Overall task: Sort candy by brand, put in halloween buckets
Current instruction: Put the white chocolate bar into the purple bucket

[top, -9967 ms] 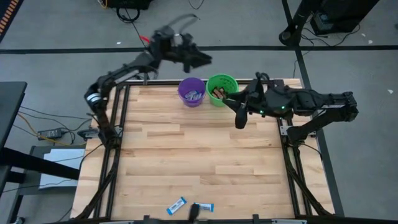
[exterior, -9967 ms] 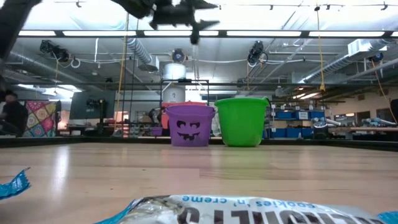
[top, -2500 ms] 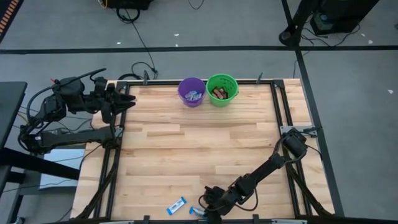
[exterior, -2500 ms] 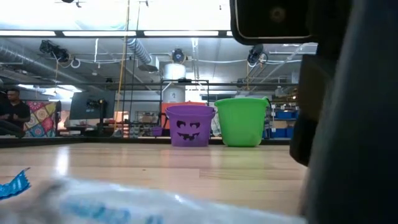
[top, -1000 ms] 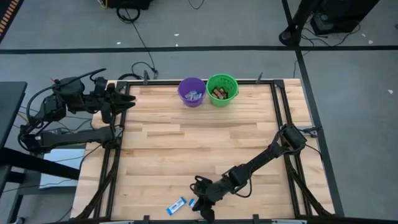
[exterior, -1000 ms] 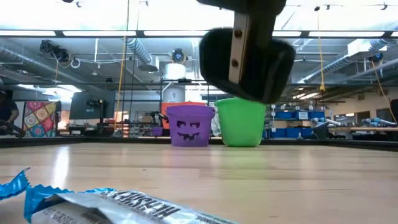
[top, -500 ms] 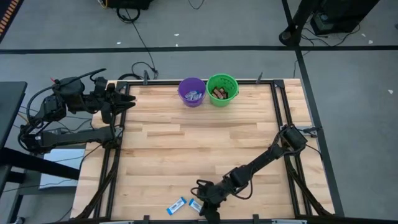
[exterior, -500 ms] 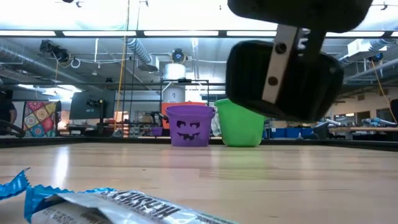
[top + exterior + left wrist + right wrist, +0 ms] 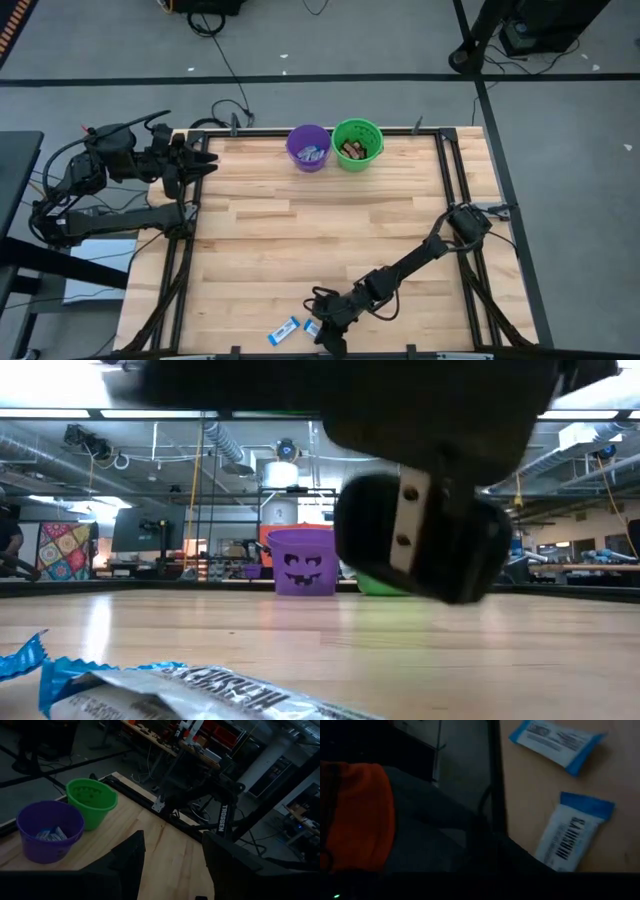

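Wooden counter fills my overhead feed, set in a black frame on grey floor. My right end effector sits low at the counter's near edge with its fingers closed together and nothing between them that I can make out; its dark bulk blocks much of the low camera. Just beside it lie two blue-and-white candy bars, one touching or nearly touching the fingertips, the other a little farther toward the left along the same edge. My right wrist camera shows both bars flat on the wood. Farther out, my left end effector waits at the far left corner, fingers half open and empty. At the middle of the far edge stand the purple bucket, holding blue-and-white bars, and the green bucket touching it, holding brown ones.
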Motion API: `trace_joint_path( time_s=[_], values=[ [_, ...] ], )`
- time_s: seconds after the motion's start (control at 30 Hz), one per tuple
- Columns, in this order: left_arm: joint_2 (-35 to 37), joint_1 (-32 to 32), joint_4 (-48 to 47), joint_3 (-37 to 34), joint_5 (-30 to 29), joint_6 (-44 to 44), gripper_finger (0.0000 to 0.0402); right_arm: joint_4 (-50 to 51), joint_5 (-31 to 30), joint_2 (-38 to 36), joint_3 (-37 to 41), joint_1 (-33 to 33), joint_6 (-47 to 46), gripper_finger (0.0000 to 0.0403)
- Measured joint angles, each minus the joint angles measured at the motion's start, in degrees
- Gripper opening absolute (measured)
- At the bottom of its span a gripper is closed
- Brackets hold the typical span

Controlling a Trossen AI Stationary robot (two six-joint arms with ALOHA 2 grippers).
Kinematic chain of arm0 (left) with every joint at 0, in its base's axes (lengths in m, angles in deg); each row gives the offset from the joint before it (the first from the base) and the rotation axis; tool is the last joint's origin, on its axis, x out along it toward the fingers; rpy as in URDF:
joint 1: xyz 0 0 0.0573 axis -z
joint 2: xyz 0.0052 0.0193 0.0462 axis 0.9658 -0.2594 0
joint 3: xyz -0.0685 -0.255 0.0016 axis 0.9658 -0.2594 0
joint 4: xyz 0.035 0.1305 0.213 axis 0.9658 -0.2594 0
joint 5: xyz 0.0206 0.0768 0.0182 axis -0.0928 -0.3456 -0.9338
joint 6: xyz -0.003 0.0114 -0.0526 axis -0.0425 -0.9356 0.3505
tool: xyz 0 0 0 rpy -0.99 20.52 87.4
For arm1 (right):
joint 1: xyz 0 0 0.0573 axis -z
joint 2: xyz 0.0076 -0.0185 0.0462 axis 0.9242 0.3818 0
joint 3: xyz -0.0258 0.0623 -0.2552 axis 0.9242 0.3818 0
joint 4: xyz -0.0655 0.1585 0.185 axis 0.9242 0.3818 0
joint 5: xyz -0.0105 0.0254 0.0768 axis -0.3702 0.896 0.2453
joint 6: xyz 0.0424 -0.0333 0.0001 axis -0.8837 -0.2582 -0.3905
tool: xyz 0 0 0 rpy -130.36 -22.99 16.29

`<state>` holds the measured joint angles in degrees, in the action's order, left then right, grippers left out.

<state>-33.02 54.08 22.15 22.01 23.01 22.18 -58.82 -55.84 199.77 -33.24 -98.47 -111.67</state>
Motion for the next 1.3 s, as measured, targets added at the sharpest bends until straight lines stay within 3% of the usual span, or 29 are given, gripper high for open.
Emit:
trace_joint_path(
  time_s=[0.3, 0.7, 0.87, 1.3],
  values=[
    [0.00, 0.02, 0.00, 0.00, -0.28, 0.04, 0.0202, 8.42, -3.03, 0.04, 0.24, -1.02, -0.06, 0.0003],
    [0.01, 0.02, 0.06, 0.00, -0.35, 0.08, 0.0202, -0.39, -0.34, 5.10, -2.46, -2.17, -5.56, 0.0004],
    [0.00, 0.00, 0.14, 0.00, -0.30, 0.11, 0.0202, 4.57, -6.00, 4.78, -3.68, -2.32, -4.14, 0.0004],
    [0.00, 0.00, 0.99, 0.00, -0.28, 1.02, 0.0202, 13.36, -6.64, 4.70, -3.70, -1.57, -3.91, 0.0004]
  ],
)
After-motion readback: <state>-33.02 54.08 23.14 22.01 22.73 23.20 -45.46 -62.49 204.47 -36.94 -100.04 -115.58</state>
